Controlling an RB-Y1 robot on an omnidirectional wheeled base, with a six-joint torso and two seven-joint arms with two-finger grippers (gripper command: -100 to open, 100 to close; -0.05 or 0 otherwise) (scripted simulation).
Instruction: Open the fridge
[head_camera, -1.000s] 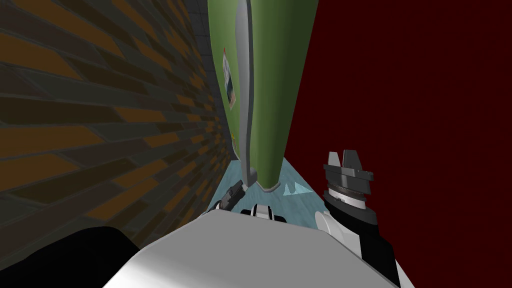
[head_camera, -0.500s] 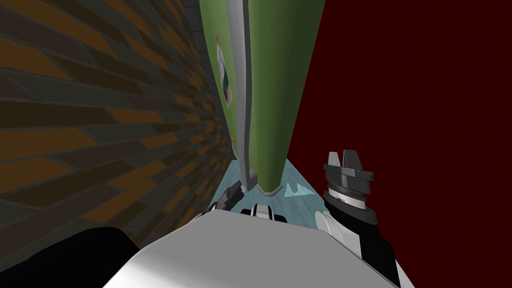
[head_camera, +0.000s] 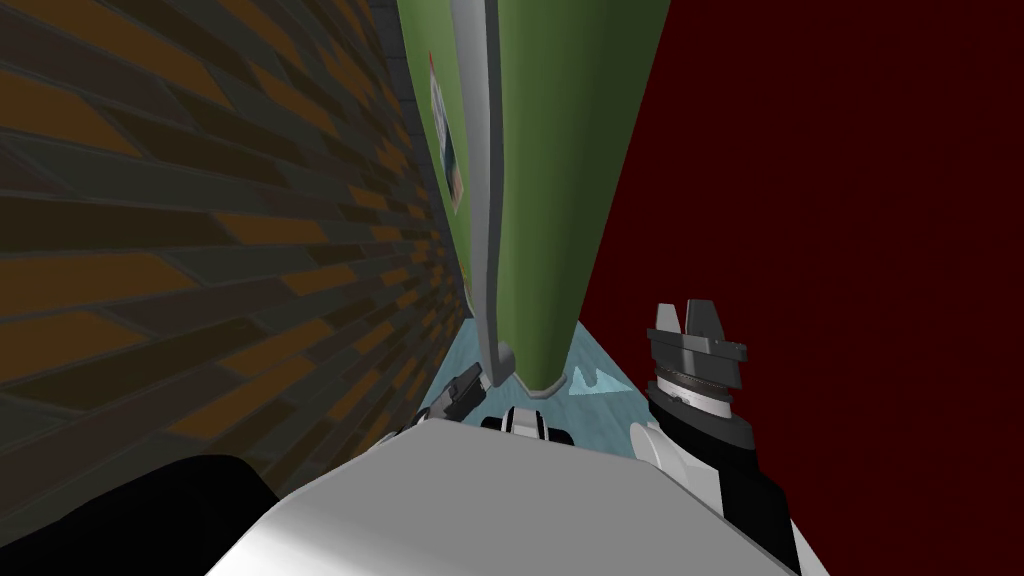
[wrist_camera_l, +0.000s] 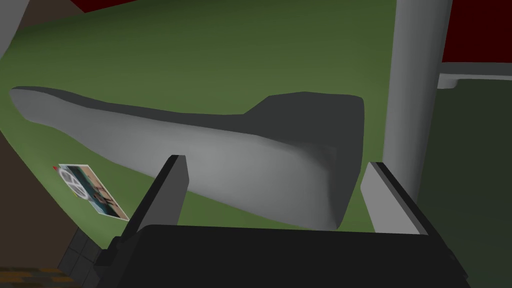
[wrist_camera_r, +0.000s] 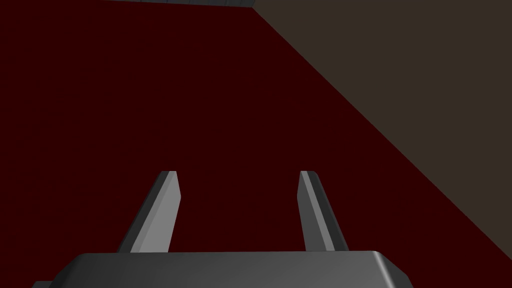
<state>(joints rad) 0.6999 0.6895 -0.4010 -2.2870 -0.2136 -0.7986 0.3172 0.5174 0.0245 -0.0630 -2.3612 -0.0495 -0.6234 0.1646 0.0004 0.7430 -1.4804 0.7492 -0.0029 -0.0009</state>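
The green fridge (head_camera: 540, 200) stands straight ahead, with a long grey handle (head_camera: 487, 200) running up its front. In the left wrist view my left gripper (wrist_camera_l: 275, 162) is open, and the thick end of the handle (wrist_camera_l: 225, 160) lies between its fingers (wrist_camera_l: 170, 190) without being pressed. The head view shows that left gripper (head_camera: 468, 385) low at the handle's bottom end. My right gripper (head_camera: 690, 320) is raised to the right of the fridge, open, with nothing between its fingers (wrist_camera_r: 162, 210).
A dark brick wall (head_camera: 200, 220) runs close along the left and a dark red wall (head_camera: 820, 200) along the right. A small photo (wrist_camera_l: 90, 190) is stuck on the fridge front. Pale blue floor (head_camera: 600, 385) shows at the fridge's foot.
The head view has shifted slightly and the fridge looms a little wider and closer. Both grippers stay as they were.
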